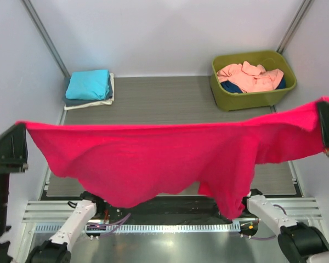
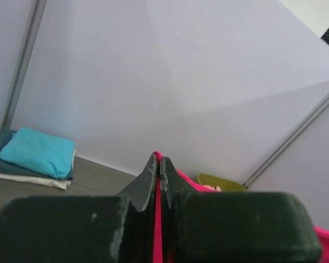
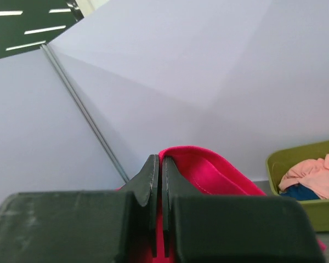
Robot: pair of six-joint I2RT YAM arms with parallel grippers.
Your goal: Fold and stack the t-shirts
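A bright crimson-pink t-shirt (image 1: 164, 159) hangs stretched wide in the air across the top view, its lower edge drooping toward the arm bases. My left gripper (image 1: 21, 127) is shut on its left end; the cloth shows between the shut fingers (image 2: 158, 164). My right gripper (image 1: 321, 105) is shut on its right end, cloth pinched in the fingers (image 3: 160, 161). A folded stack with a turquoise t-shirt (image 1: 89, 84) on top, grey-blue and white below, lies at the back left. Salmon-pink (image 1: 251, 75) and dark blue t-shirts lie crumpled in the tub.
The olive-green plastic tub (image 1: 252, 97) stands at the back right of the grey table (image 1: 159, 98). Pale walls with metal corner posts close in the back and sides. The hanging shirt hides the table's front half.
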